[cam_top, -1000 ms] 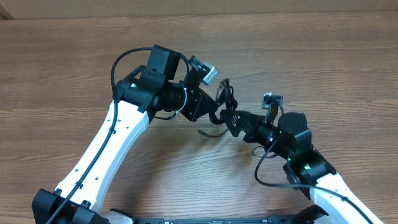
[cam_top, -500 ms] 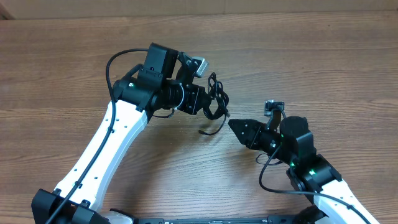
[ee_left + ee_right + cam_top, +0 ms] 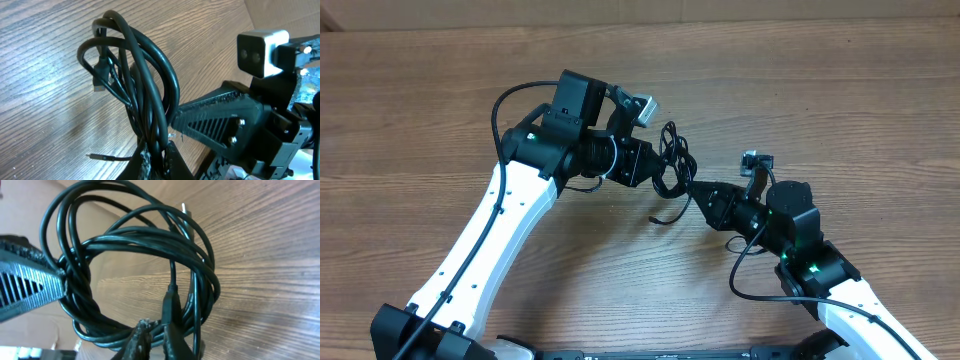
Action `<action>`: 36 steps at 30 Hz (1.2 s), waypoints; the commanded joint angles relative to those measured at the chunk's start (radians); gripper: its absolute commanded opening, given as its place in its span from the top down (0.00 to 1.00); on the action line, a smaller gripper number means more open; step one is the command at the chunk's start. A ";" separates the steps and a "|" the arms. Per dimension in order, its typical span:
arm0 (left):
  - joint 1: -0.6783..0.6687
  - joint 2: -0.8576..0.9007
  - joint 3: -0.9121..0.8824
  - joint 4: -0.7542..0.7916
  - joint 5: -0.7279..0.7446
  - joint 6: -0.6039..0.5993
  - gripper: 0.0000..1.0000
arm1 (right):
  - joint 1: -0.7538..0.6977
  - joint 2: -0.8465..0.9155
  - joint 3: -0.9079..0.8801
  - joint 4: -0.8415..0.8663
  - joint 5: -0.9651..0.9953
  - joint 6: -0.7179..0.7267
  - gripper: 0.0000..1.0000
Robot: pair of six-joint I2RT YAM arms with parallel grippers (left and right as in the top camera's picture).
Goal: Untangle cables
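Observation:
The cables (image 3: 672, 150) are one coiled black bundle held up above the wooden table (image 3: 840, 110) between both arms. My left gripper (image 3: 661, 180) is shut on the bundle's lower strands; in the left wrist view the loops (image 3: 137, 85) rise from its jaws (image 3: 157, 161). My right gripper (image 3: 693, 192) comes in from the right and is shut on a strand of the bundle (image 3: 135, 245) at the bottom of the coil (image 3: 156, 339), beside a plug (image 3: 170, 302). A loose plug end (image 3: 663, 219) hangs toward the table.
The right gripper's ribbed black finger (image 3: 215, 120) lies close against the bundle in the left wrist view. The left gripper's finger (image 3: 27, 282) touches the coil from the left. Thicker black arm wires (image 3: 505, 100) (image 3: 750, 285) loop beside each arm.
The right gripper was open at the bundle, drew back to the right, then returned and shut on a strand. The left gripper held the bundle nearly still.

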 commanded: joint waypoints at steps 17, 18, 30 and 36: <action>-0.021 -0.026 0.014 0.067 0.321 -0.029 0.96 | 0.002 0.038 -0.002 0.101 0.025 -0.008 0.95; -0.039 -0.026 0.014 0.067 0.327 -0.029 0.96 | 0.002 0.056 -0.002 0.146 0.025 -0.005 0.95; -0.059 -0.026 0.014 0.088 0.201 -0.062 0.96 | 0.002 0.107 0.008 0.177 0.021 -0.006 0.83; 0.026 -0.026 0.014 0.069 0.117 -0.125 0.96 | 0.002 -0.048 0.011 0.047 0.021 -0.006 0.60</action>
